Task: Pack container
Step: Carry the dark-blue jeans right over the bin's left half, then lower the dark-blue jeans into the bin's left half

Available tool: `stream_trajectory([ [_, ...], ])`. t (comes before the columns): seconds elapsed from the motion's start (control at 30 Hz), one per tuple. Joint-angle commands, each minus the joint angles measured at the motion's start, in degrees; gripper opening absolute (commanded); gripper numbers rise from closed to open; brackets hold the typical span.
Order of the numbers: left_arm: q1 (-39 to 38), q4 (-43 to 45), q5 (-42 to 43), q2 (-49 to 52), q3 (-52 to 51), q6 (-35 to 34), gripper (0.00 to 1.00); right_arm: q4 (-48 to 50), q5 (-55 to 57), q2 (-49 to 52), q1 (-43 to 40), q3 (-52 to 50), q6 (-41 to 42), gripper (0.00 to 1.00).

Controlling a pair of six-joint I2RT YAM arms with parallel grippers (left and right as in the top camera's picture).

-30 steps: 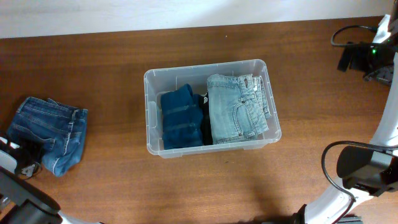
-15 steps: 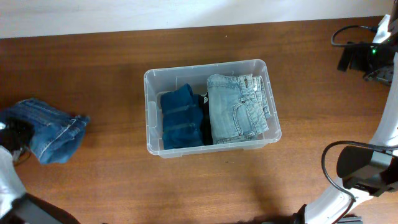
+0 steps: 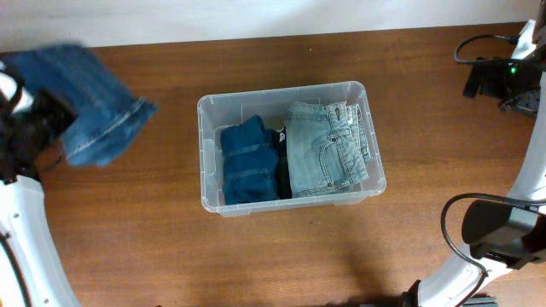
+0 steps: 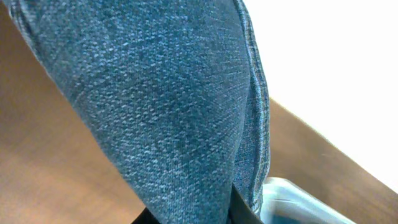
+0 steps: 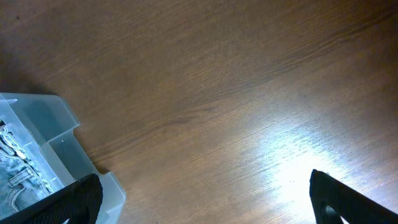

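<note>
The clear container (image 3: 290, 92) stands mid-table. Inside lie a folded dark blue denim piece (image 3: 249, 162) on the left and a folded light blue pair of jeans (image 3: 326, 149) on the right, with something black (image 3: 279, 175) between them. At the far left my left gripper (image 3: 38, 119) is shut on a blue denim garment (image 3: 98, 107), held off the table. That denim (image 4: 174, 106) fills the left wrist view, pinched between the black fingers (image 4: 245, 211); a container corner (image 4: 298, 199) shows beyond. My right gripper (image 5: 208, 205) is open over bare wood beside the container's corner (image 5: 37, 124).
Brown wooden table (image 3: 171, 247) with a white wall along the far edge. Black cables and hardware (image 3: 495, 72) sit at the far right. The right arm's dark housing (image 3: 503, 234) is at the right near side.
My left gripper has lifted the blue denim garment off the table at the left and carried it towards the far edge. The right arm and the container have not moved.
</note>
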Motion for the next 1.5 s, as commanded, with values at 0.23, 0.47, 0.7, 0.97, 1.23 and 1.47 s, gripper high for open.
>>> stream_trajectory([
  [0.23,-19.6,4.5,14.6,-2.3,7.3,-5.9,0.0,0.0,0.7,-0.4,0.0,0.2,0.2,0.99],
  [0.47,-30.8,5.1,14.6,2.6,7.3,-5.9,0.0,0.0,0.7,-0.4,0.0,0.2,0.2,0.98],
  [0.7,-38.9,5.1,14.6,9.4,7.3,-6.6,0.0,0.0,0.7,-0.4,0.0,0.2,0.2,0.98],
  [0.97,-41.3,1.6,13.3,12.3,6.8,-9.3,0.0,0.0,0.7,-0.4,0.0,0.2,0.2,0.98],
  [1.23,-41.8,-1.6,9.4,12.4,1.3,-9.2,0.0,0.0,0.7,-0.4,0.0,0.2,0.2,0.98],
  [1.47,-41.8,3.3,9.5,12.4,-5.6,-9.3,0.0,0.0,0.7,-0.4,0.0,0.2,0.2,0.98],
])
